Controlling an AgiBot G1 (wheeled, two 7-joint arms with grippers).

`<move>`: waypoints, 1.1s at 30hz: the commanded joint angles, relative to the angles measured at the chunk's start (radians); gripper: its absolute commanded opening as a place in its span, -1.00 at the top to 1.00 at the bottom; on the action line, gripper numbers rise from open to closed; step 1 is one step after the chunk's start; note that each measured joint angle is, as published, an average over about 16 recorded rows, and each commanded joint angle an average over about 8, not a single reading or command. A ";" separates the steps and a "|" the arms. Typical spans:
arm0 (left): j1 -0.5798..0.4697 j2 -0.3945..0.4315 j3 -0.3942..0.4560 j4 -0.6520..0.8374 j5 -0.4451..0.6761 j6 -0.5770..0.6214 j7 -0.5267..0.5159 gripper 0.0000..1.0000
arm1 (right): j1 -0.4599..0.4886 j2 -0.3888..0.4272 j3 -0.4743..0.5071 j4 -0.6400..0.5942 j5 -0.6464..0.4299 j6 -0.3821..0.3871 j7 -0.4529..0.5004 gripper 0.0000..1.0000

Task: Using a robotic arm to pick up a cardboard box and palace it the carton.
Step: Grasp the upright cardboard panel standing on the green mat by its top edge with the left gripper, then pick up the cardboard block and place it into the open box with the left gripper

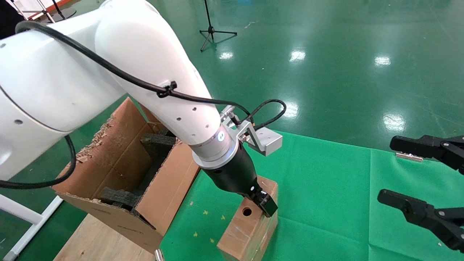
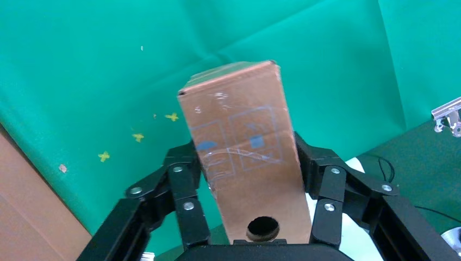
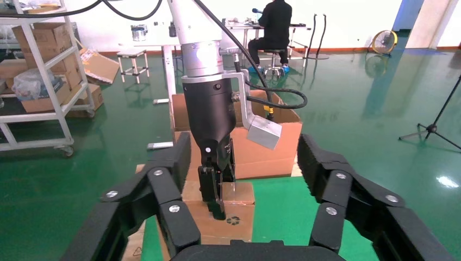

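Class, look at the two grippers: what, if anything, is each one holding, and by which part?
The left gripper is closing on the cardboard box but not yet holding it, its fingers beside the two long side faces near the holed end. The right gripper is open, holding nothing.

No words can be read; the cardboard box (image 3: 231, 220) bears what seems a recycling mark.

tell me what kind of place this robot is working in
Probably a robotics lab or test hall in an industrial building. The right wrist view shows a glossy green floor, a wheeled metal rack stacked with boxes, and a person seated at a workbench. The head view shows a tripod stand.
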 commanded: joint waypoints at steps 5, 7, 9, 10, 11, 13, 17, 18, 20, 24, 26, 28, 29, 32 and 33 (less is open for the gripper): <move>-0.003 -0.001 -0.002 0.002 0.001 -0.001 0.008 1.00 | 0.000 0.000 0.000 0.000 0.000 0.000 0.000 -1.00; -0.010 -0.006 -0.005 0.002 0.002 -0.004 0.027 1.00 | 0.000 0.000 0.000 0.000 0.000 0.000 0.000 -1.00; -0.021 -0.020 -0.015 0.001 -0.001 -0.011 0.064 1.00 | 0.000 0.000 0.000 0.000 0.000 0.000 0.000 -1.00; -0.028 -0.031 -0.022 -0.001 -0.005 -0.015 0.090 1.00 | 0.000 0.000 0.000 0.000 0.000 0.000 0.000 -1.00; -0.035 -0.045 -0.031 -0.002 -0.011 -0.019 0.121 1.00 | 0.000 0.000 0.000 0.000 0.000 0.000 0.000 -1.00; -0.054 -0.084 -0.054 -0.004 -0.030 -0.027 0.193 1.00 | 0.000 0.000 0.000 0.000 0.000 0.000 0.000 -1.00; -0.107 -0.188 -0.115 0.001 -0.081 -0.034 0.354 1.00 | 0.000 0.000 0.000 0.000 0.000 0.000 0.000 -1.00; -0.123 -0.215 -0.130 0.004 -0.091 -0.033 0.391 1.00 | 0.000 0.000 0.000 0.000 0.000 0.000 0.000 -1.00; -0.162 -0.272 -0.160 0.012 -0.103 -0.028 0.461 1.00 | 0.000 0.000 0.000 0.000 0.000 0.000 0.000 -1.00; -0.250 -0.379 -0.206 0.054 -0.096 0.000 0.576 1.00 | 0.000 0.000 0.000 0.000 0.000 0.000 0.000 -1.00; -0.297 -0.426 -0.222 0.090 -0.081 0.019 0.632 1.00 | 0.000 0.000 0.000 0.000 0.000 0.000 0.000 -1.00; -0.339 -0.466 -0.232 0.137 -0.062 0.039 0.696 1.00 | 0.000 0.000 0.000 0.000 0.000 0.000 0.000 -1.00; -0.357 -0.482 -0.234 0.164 -0.051 0.048 0.731 1.00 | 0.000 0.000 0.000 0.000 0.000 0.000 0.000 -1.00; -0.392 -0.517 -0.222 0.257 -0.010 0.067 0.848 1.00 | 0.000 0.000 0.000 0.000 0.000 0.000 0.000 -1.00; -0.395 -0.525 -0.213 0.294 0.003 0.071 0.889 1.00 | 0.000 0.000 0.000 0.000 0.000 0.000 0.000 -1.00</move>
